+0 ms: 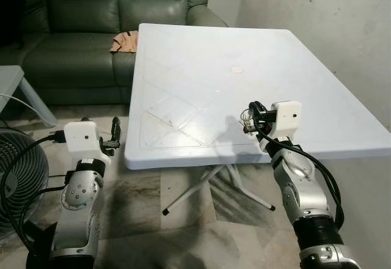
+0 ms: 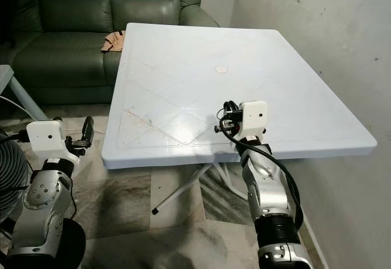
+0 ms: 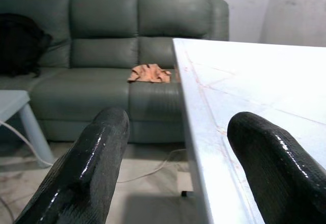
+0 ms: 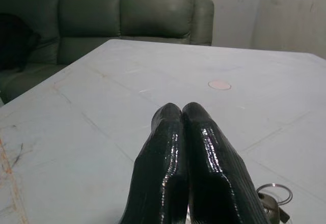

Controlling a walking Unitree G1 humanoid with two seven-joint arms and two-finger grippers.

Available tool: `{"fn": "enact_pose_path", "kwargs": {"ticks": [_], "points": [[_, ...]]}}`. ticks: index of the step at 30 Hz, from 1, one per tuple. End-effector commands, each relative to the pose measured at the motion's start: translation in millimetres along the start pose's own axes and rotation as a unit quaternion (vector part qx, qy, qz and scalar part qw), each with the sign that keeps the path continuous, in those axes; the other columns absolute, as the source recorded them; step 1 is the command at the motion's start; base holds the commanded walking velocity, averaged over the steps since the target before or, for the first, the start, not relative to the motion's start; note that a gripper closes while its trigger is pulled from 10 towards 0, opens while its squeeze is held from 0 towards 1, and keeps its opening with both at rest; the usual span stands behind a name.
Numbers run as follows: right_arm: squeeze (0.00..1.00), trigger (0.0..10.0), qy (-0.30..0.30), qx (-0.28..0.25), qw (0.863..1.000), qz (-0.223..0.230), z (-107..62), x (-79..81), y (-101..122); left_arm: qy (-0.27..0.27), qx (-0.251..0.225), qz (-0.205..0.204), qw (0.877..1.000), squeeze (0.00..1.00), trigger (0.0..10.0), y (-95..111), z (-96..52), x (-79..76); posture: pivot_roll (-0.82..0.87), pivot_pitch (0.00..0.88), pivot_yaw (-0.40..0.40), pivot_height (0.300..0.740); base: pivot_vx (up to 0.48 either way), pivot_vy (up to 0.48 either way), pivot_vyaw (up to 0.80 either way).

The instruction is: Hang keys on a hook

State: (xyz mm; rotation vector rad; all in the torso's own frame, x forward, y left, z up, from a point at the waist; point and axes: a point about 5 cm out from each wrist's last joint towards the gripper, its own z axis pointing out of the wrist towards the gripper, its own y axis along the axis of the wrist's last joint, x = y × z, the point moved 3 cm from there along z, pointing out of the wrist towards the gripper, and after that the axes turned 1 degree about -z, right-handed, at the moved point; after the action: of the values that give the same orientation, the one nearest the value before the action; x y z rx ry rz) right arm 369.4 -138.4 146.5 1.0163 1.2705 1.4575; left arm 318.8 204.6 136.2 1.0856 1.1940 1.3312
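Observation:
My right gripper (image 1: 252, 117) hovers just over the near right part of the white plastic table (image 1: 201, 55). Its fingers (image 4: 182, 132) are pressed shut. A silver key ring with a brass piece, the keys (image 4: 273, 196), shows right beside and under those fingers, and a thin wire loop (image 1: 245, 121) hangs at the fingertips. My left gripper (image 1: 114, 131) is open and holds nothing. It sits low, off the table's front left corner, pointing along the table edge (image 3: 191, 107) toward the sofa.
A green sofa (image 1: 91, 30) stands behind the table with an orange cloth (image 1: 124, 41) on its seat. A fan (image 1: 18, 171) and cables lie on the floor at left, beside a small grey table (image 1: 9, 76). A wall (image 1: 342, 24) runs close along the right. A round pink spot (image 1: 236, 70) marks the tabletop.

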Motion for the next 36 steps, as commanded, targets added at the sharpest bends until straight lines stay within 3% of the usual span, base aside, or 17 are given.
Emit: {"fn": "enact_pose_path", "kwargs": {"ticks": [1,4,8,11,20,27,36], "points": [[0.0,10.0,-0.003,-0.002,1.0,-0.006,1.4,-1.0,3,-0.014,0.005,-0.005,1.0,0.0,10.0,1,2.6,-2.4,-0.04,0.0,-0.05,0.728,0.0,0.0,-0.71],[0.0,10.0,-0.012,0.003,1.0,-0.002,-0.5,-6.9,1,0.004,-0.002,-0.011,1.0,0.0,10.0,7,4.7,17.6,-0.04,0.0,-0.057,0.728,0.0,0.0,-0.7],[0.0,10.0,-0.017,0.01,1.0,-0.014,1.5,-12.5,0,0.011,-0.008,0.003,1.0,0.0,10.0,12,8.4,27.5,-0.03,0.0,-0.061,0.728,0.0,0.0,-0.7],[0.0,10.0,-0.018,0.008,1.0,-0.012,2.4,-14.2,1,0.01,-0.012,0.013,1.0,0.0,10.0,14,9.4,28.0,-0.03,0.0,-0.06,0.728,0.0,0.0,-0.7],[0.0,10.0,-0.019,0.01,1.0,-0.007,2.5,-11.1,0,0.054,0.013,-0.02,0.998,0.0,10.0,7,9.3,34.3,-0.03,0.0,-0.053,0.728,0.0,0.0,-0.71],[0.0,10.0,-0.019,0.007,1.0,-0.004,5.2,-7.4,1,0.053,0.01,-0.001,0.999,0.0,10.0,8,9.7,32.3,-0.02,0.0,-0.049,0.728,0.0,0.0,-0.7],[0.0,10.0,-0.018,0.004,1.0,0.002,8.2,-3.7,2,0.049,0.01,-0.018,0.999,0.0,10.0,13,15.3,31.0,-0.02,0.0,-0.043,0.728,0.0,-0.154,-0.7]]}}
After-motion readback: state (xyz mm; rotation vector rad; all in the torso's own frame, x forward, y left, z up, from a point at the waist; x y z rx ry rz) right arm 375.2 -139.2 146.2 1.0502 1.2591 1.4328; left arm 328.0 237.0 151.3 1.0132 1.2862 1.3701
